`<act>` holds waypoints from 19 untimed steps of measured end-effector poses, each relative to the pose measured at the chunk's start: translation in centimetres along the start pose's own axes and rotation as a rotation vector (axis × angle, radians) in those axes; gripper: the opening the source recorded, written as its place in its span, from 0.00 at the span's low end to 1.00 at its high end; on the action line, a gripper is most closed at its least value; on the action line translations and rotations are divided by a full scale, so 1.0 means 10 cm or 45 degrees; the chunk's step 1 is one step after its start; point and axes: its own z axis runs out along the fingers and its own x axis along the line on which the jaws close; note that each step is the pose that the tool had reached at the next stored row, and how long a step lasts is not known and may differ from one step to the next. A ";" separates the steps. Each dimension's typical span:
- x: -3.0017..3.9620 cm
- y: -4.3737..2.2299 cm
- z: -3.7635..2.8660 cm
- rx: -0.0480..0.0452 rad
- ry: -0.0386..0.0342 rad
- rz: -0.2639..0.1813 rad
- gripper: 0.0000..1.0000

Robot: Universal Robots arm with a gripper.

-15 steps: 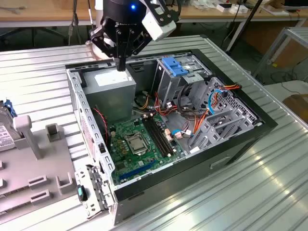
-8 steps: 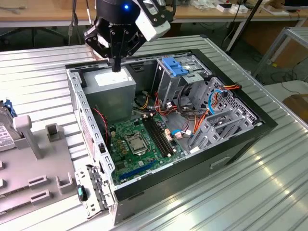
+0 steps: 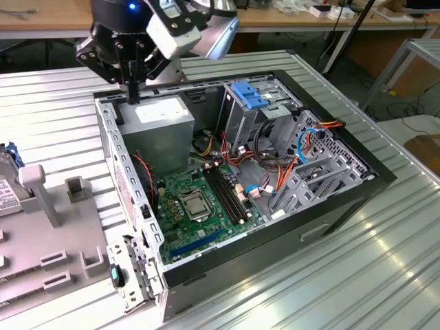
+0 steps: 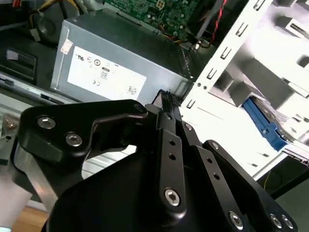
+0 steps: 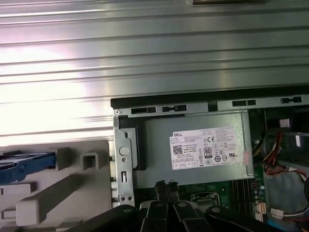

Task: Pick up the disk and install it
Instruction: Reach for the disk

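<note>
Hand: the hand [image 3: 132, 97] hangs fingers-down at the far corner of the open computer case [image 3: 357, 180], on the exterior view's left. In both wrist views its tips [image 5: 165, 185] [image 4: 166, 95] are drawn close together with nothing between them.
Below the hand: the grey power-supply box [image 3: 161, 129] with its white sticker. The tips sit over its edge, close to the perforated case wall [image 3: 127, 172]. Whether they touch it I cannot tell.
Inside the case: a green motherboard [image 3: 199, 199] lies beside the power supply. A metal drive cage [image 3: 265, 113] with a bare blue bracket [image 3: 249, 95] on top stands toward the exterior view's right, among orange, red and blue cables [image 3: 275, 175].
Disk: the disk [image 3: 5, 182] is outside the case, at the exterior view's left edge, well apart from the hand. In the first wrist view its blue side rail [image 5: 26, 163] shows.
Holder: the disk rests in a pale grey fixture [image 3: 55, 227] just beside the case.
Desk: case and fixture both stand on the ribbed metal desk [image 3: 344, 275].
</note>
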 end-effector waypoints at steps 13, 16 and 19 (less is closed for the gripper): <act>0.799 -0.020 -0.018 0.000 -0.0001 0.000 0.11; 0.979 -0.025 -0.023 0.000 0.0000 0.000 0.11; 1.132 -0.030 -0.027 0.000 0.0002 0.000 0.11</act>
